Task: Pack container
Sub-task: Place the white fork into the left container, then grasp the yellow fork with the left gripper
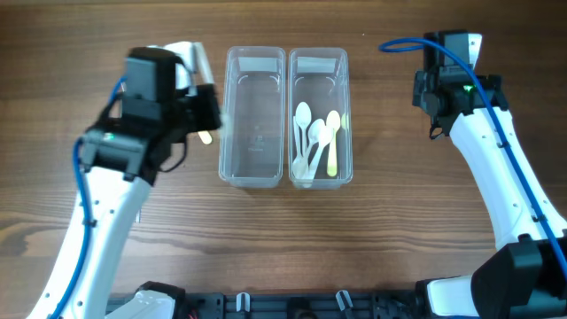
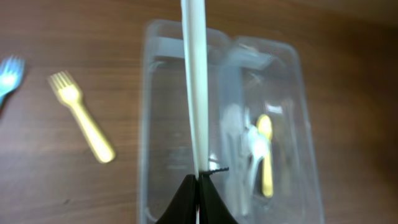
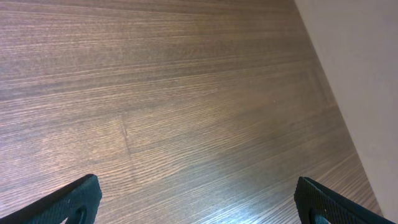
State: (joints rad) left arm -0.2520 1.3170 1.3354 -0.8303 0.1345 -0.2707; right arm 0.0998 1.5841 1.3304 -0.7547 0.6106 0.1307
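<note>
Two clear plastic containers stand side by side; the left one [image 1: 254,180] is empty and the right one [image 1: 347,115] holds white spoons [image 1: 306,133] and a yellow-green spoon [image 1: 333,142]. My left gripper [image 2: 198,186] is shut on the handle of a white utensil [image 2: 194,87] and holds it above the left container's [image 2: 163,93] left part. Its head is out of view. In the overhead view my left gripper [image 1: 208,108] sits at that container's left wall. My right gripper [image 3: 199,202] [image 1: 440,89] is open and empty over bare wood, right of the containers.
A yellow fork [image 2: 84,121] and a blue fork [image 2: 9,71] lie on the wooden table left of the containers. A pale edge [image 3: 367,74] borders the table at the far right in the right wrist view.
</note>
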